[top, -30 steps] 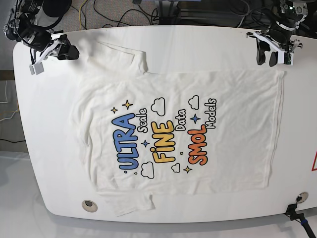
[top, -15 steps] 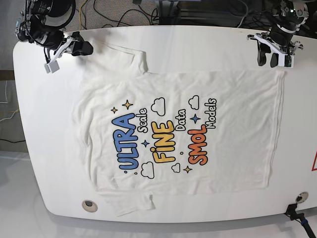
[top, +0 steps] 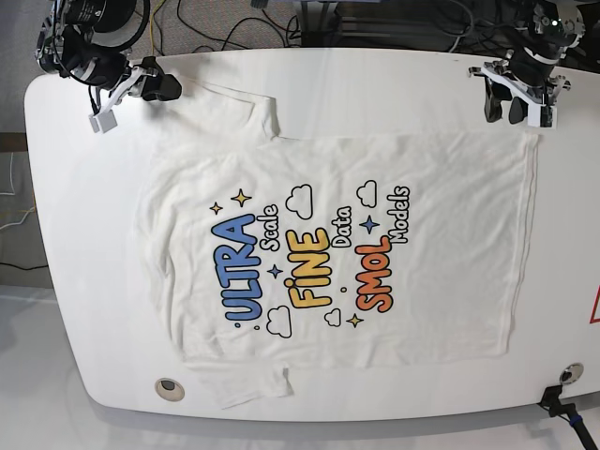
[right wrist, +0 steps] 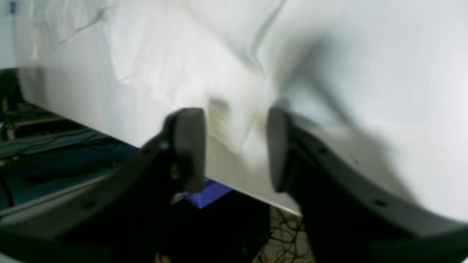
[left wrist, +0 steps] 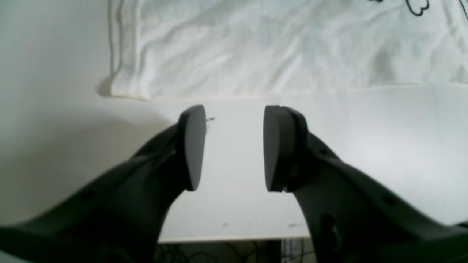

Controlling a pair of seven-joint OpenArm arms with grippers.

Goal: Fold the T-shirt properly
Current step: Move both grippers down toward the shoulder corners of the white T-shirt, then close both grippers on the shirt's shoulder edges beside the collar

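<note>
1. The T-shirt (top: 328,253) lies flat and spread out on the white table (top: 84,234), words facing up.
2. The left gripper (left wrist: 234,146) is open, holding nothing, near the shirt's bottom corner.
3. The right gripper (right wrist: 236,146) is open too, near a sleeve.

I work in what looks like a robotics lab: my two arms are mounted at the far edge of a bare white table (top: 84,281) with rounded corners. Beyond that edge, from eleven to one o'clock, loose black and yellow cables (top: 225,28) sprawl over a dark floor. A round fitting (top: 169,386) sits in the tabletop at seven o'clock.
</note>
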